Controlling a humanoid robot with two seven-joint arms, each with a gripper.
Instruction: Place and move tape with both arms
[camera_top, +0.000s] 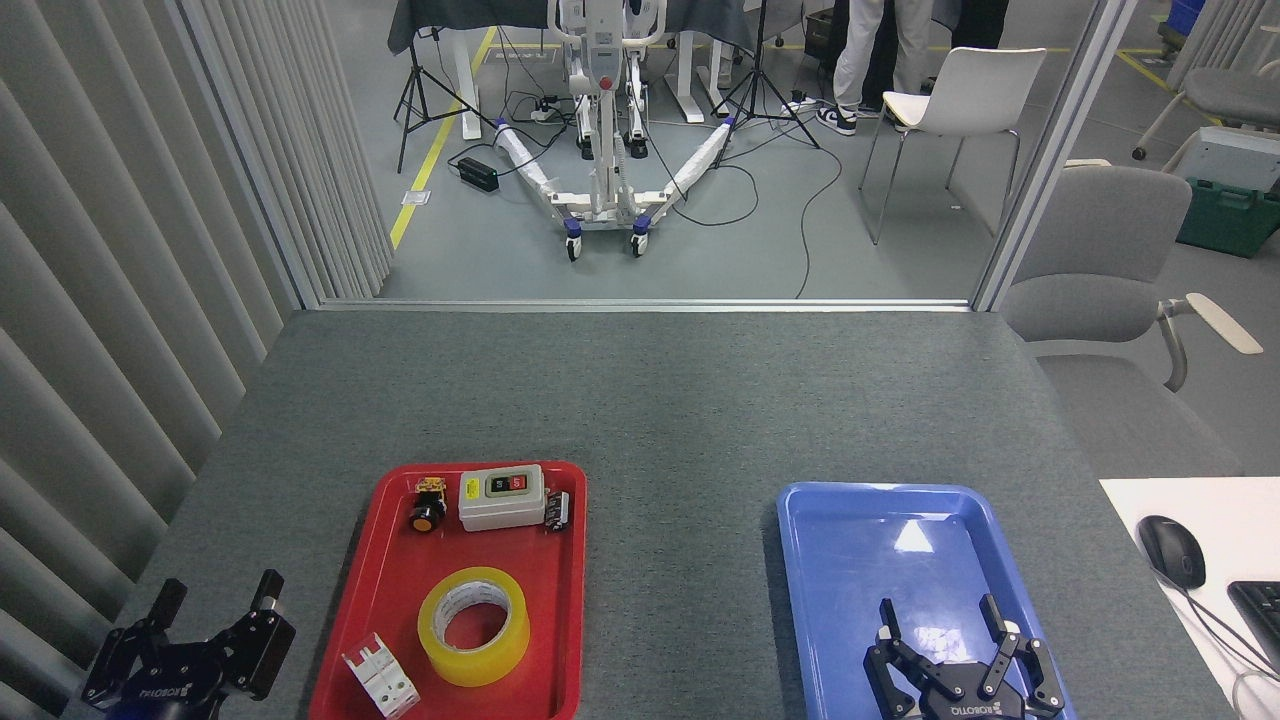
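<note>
The tape (473, 625), a wide yellow roll with a white core, lies flat in the near half of the red tray (565, 600). My left gripper (215, 610) hovers at the bottom left, just outside the tray's left edge, its black fingers spread open and holding nothing. Over the near part of the blue tray (850, 530), my right gripper (940, 625) is open too, fingers pointing away from me, nothing between them. Both grippers are well apart from the tape.
In the red tray also sit a white ridged breaker block (380, 682), a grey switch box (502, 497) and a small black-and-orange button (427, 505). A grey felt tabletop (640, 400) extends beyond. A mouse (1172, 550) and keyboard corner lie at right.
</note>
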